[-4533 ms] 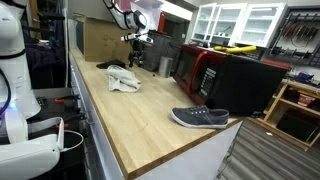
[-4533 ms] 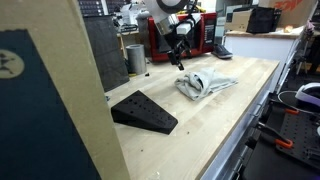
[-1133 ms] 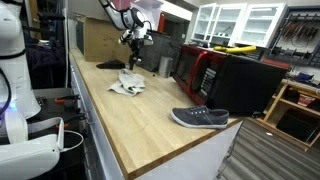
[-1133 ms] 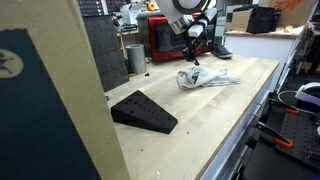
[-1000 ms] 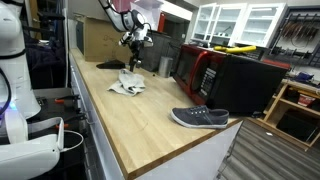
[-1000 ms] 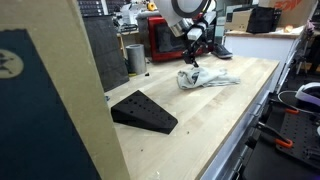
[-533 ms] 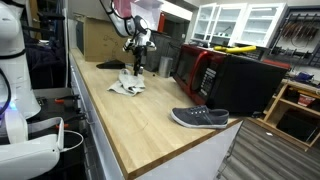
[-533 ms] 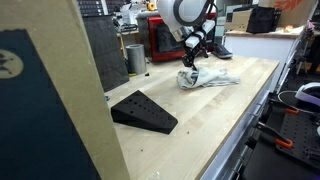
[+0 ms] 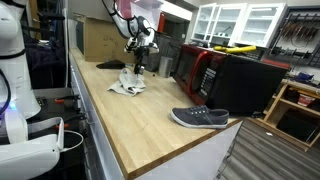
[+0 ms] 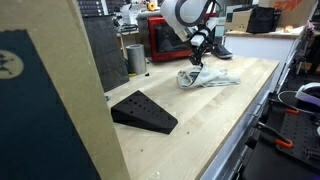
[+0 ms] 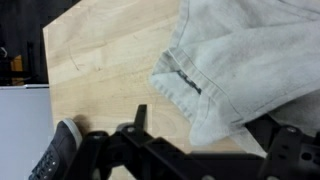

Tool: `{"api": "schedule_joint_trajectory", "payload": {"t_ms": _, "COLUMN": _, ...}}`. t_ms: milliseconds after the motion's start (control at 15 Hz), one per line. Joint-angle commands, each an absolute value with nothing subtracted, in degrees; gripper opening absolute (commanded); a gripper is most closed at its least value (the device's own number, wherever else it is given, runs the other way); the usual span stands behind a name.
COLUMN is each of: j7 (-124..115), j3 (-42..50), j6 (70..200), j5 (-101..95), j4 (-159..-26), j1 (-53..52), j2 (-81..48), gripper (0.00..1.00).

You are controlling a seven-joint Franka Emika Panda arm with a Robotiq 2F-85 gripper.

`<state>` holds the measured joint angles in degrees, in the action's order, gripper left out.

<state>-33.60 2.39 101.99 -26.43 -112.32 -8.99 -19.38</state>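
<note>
A crumpled pale grey cloth (image 9: 127, 85) lies on the wooden worktop (image 9: 150, 120); it also shows from the other side as the cloth (image 10: 207, 78). My gripper (image 9: 137, 63) hangs just above the cloth's far edge, also seen as the gripper (image 10: 196, 62). In the wrist view the gripper (image 11: 200, 138) is open, its black fingers (image 11: 140, 118) spread wide. A hemmed corner of the cloth (image 11: 235, 60) reaches down between them, and I see no grip on it.
A dark sneaker (image 9: 200, 118) sits near the worktop's front corner, shown in the wrist view as the sneaker (image 11: 60, 147). A red microwave (image 9: 205, 68) stands by the wall. A black wedge (image 10: 143, 111), a metal cup (image 10: 136, 57) and a cardboard box (image 9: 100, 40) are nearby.
The gripper has come down slightly and shifted well sideways over the cloth's edge in the last second. Since the oldest frames the cloth lies spread differently.
</note>
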Motion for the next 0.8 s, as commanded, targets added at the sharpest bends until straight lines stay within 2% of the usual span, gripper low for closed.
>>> {"api": "schedule_joint_trajectory", "payload": {"t_ms": 0, "j7": -27.73, "j3": 1.93, "j6": 93.30, "j5": -26.50, "j4": -109.27, "j1": -8.60, "j2": -19.55, "gripper": 1.00}}
{"api": "schedule_joint_trajectory", "payload": {"t_ms": 333, "j7": -21.50, "j3": 1.04, "j6": 86.99, "j5": -27.69, "j4": -108.68, "j1": -8.59, "j2": -19.38, "gripper": 1.00}}
{"api": "schedule_joint_trajectory", "payload": {"t_ms": 733, "j7": -25.50, "j3": -0.21, "j6": 93.84, "j5": -30.45, "j4": -113.10, "j1": -9.35, "j2": -18.16, "gripper": 1.00}}
